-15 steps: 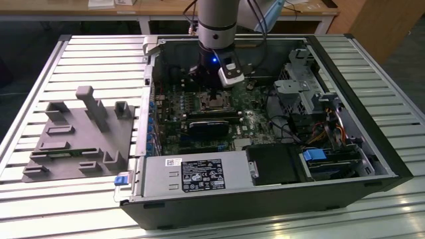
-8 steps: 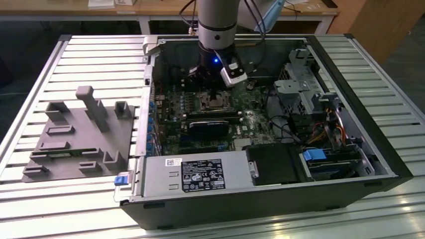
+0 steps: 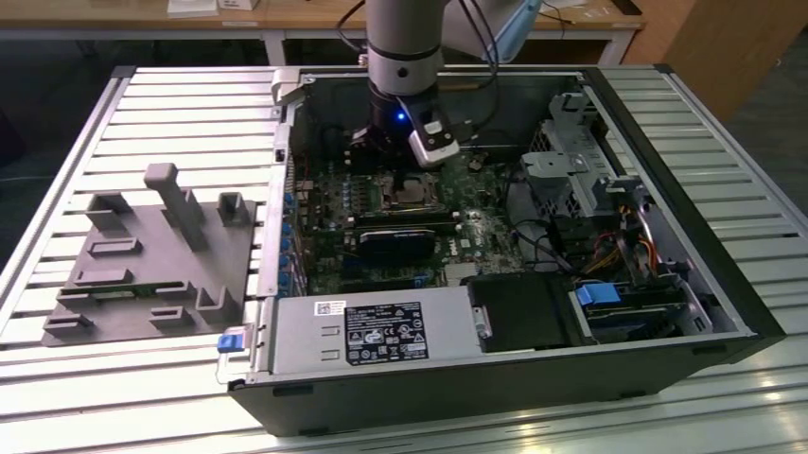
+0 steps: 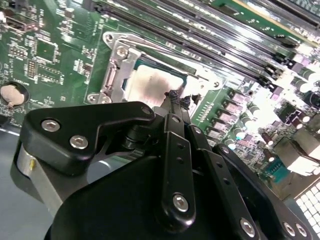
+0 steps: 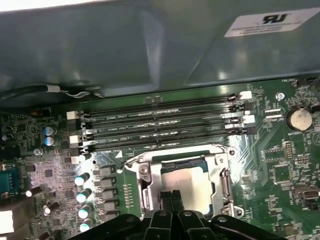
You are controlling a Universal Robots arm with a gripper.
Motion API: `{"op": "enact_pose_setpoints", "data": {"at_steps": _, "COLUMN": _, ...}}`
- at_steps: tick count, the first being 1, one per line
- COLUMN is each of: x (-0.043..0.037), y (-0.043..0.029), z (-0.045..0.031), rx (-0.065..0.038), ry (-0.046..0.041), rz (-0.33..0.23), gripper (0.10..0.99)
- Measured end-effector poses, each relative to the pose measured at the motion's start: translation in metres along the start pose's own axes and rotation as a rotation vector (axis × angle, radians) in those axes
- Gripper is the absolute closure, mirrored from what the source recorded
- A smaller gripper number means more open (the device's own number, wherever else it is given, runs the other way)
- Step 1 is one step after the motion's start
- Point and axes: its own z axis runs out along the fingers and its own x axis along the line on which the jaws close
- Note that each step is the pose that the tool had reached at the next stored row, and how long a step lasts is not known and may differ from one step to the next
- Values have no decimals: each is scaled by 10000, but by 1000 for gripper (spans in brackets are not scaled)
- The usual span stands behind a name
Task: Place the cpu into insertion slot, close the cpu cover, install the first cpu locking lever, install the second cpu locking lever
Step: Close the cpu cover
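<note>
The cpu (image 5: 186, 176) (image 4: 152, 85), a square chip with a pale silvery top, lies flat in the insertion slot (image 3: 411, 196) on the green board. The cpu cover (image 5: 150, 180) (image 4: 127, 56), a silver frame, lies down around it, and the chip shows through its window. A thin metal lever (image 5: 172, 151) runs along the frame's edge beside the memory slots. My gripper (image 5: 170, 194) (image 4: 176, 98) (image 3: 407, 178) hangs just above the cpu's edge, its black fingers pressed together with nothing between them.
Long black memory slots (image 5: 160, 125) run beside the socket, close to the case wall (image 5: 150, 45). A black card (image 3: 397, 241), the power supply (image 3: 366, 326) and a drive cage (image 3: 569, 170) crowd the case. A grey fixture tray (image 3: 151, 255) sits at the exterior view's left.
</note>
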Motion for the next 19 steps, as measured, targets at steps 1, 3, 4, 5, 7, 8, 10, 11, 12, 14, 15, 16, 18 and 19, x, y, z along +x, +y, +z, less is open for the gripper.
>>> {"op": "enact_pose_setpoints", "data": {"at_steps": 1, "x": 13, "y": -2, "z": 3, "rx": 0, "ry": -1, "rz": 31, "gripper": 980}}
{"op": "enact_pose_setpoints", "data": {"at_steps": 3, "x": 43, "y": -7, "z": 10, "rx": 1, "ry": -4, "rz": 77, "gripper": 980}}
{"op": "enact_pose_setpoints", "data": {"at_steps": 4, "x": 61, "y": -10, "z": 15, "rx": 1, "ry": -4, "rz": 94, "gripper": 980}}
{"op": "enact_pose_setpoints", "data": {"at_steps": 5, "x": 77, "y": -12, "z": 19, "rx": 2, "ry": -5, "rz": 105, "gripper": 980}}
{"op": "enact_pose_setpoints", "data": {"at_steps": 7, "x": 92, "y": -15, "z": 35, "rx": 2, "ry": -5, "rz": 116, "gripper": 980}}
{"op": "enact_pose_setpoints", "data": {"at_steps": 8, "x": 95, "y": -16, "z": 45, "rx": 2, "ry": -5, "rz": 116, "gripper": 980}}
{"op": "enact_pose_setpoints", "data": {"at_steps": 10, "x": 101, "y": -17, "z": 65, "rx": 3, "ry": -5, "rz": 118, "gripper": 980}}
{"op": "enact_pose_setpoints", "data": {"at_steps": 11, "x": 104, "y": -18, "z": 75, "rx": 3, "ry": -4, "rz": 118, "gripper": 980}}
{"op": "enact_pose_setpoints", "data": {"at_steps": 12, "x": 108, "y": -19, "z": 84, "rx": 2, "ry": -5, "rz": 119, "gripper": 980}}
{"op": "enact_pose_setpoints", "data": {"at_steps": 14, "x": 112, "y": -20, "z": 103, "rx": 2, "ry": -5, "rz": 117, "gripper": 980}}
{"op": "enact_pose_setpoints", "data": {"at_steps": 15, "x": 112, "y": -21, "z": 113, "rx": 2, "ry": -5, "rz": 117, "gripper": 980}}
{"op": "enact_pose_setpoints", "data": {"at_steps": 16, "x": 113, "y": -21, "z": 122, "rx": 2, "ry": -5, "rz": 117, "gripper": 980}}
{"op": "enact_pose_setpoints", "data": {"at_steps": 18, "x": 114, "y": -22, "z": 137, "rx": 4, "ry": -4, "rz": 118, "gripper": 980}}
{"op": "enact_pose_setpoints", "data": {"at_steps": 19, "x": 114, "y": -23, "z": 138, "rx": 6, "ry": -3, "rz": 118, "gripper": 980}}
